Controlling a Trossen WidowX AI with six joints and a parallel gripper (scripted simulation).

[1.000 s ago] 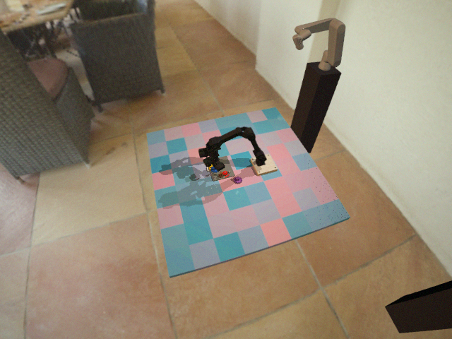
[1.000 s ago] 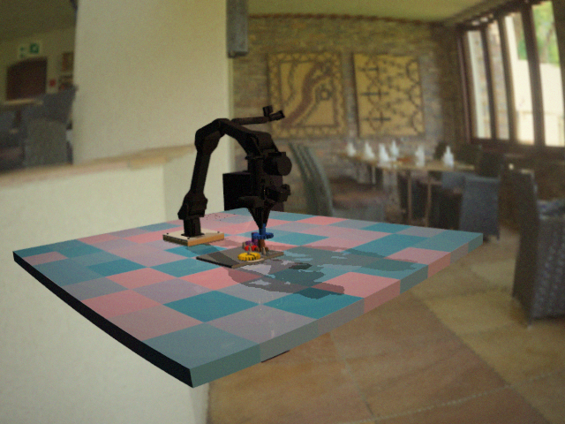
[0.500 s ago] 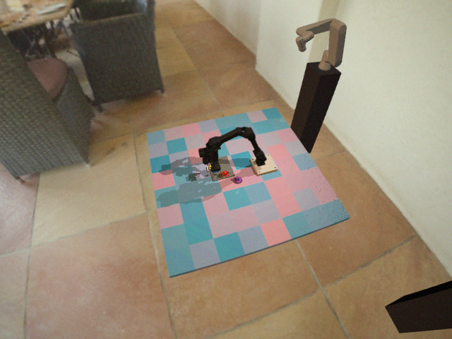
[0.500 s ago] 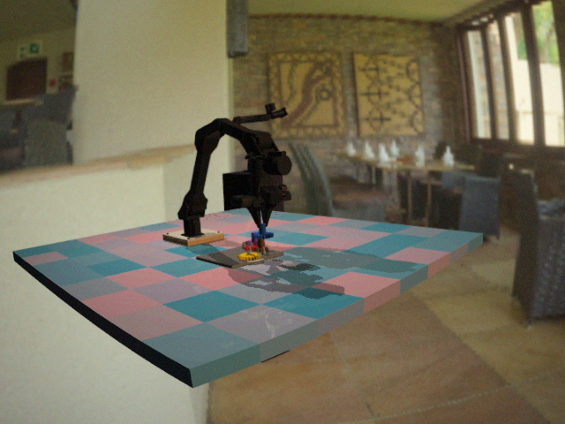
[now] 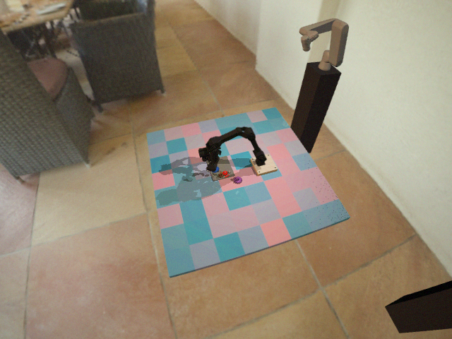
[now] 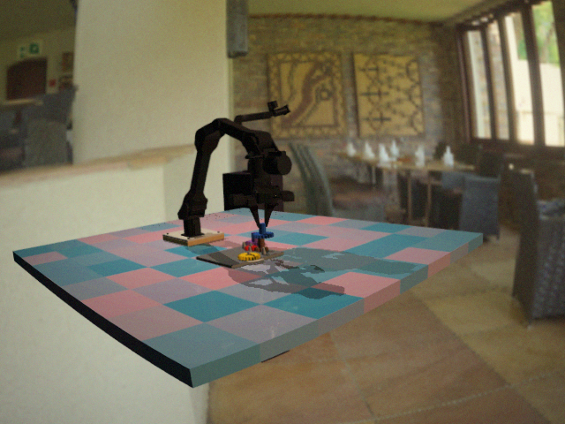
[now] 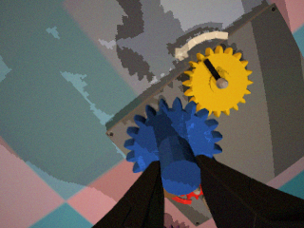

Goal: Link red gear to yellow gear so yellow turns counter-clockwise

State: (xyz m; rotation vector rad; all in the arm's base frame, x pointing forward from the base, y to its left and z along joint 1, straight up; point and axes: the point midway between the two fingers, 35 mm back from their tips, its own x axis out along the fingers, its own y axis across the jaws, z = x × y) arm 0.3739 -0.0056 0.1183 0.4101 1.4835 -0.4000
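Observation:
My gripper (image 5: 211,169) (image 6: 261,224) (image 7: 178,165) is shut on the handle of a blue gear (image 5: 217,169) (image 6: 262,235) (image 7: 187,125), held above the grey board (image 5: 227,164) (image 6: 218,259) (image 7: 247,142). The yellow gear (image 6: 249,256) (image 7: 233,95) with its black stripe sits on the board. In the wrist view the blue gear's teeth appear close to it. The red gear (image 5: 224,173) (image 6: 246,247) is mostly hidden under the blue one in the wrist view. A brown gear (image 5: 219,175) (image 6: 261,245) stands beside the red gear; its seating is unclear. The blue gear hides pegs in the wrist view.
A purple gear (image 5: 238,179) stands on the checkered table just off the board, on the red gear's side. The white arrow (image 7: 204,40) lies by the yellow gear. The arm's wooden base (image 5: 268,168) (image 6: 214,238) is near the board. The arm's shadow covers table beyond it.

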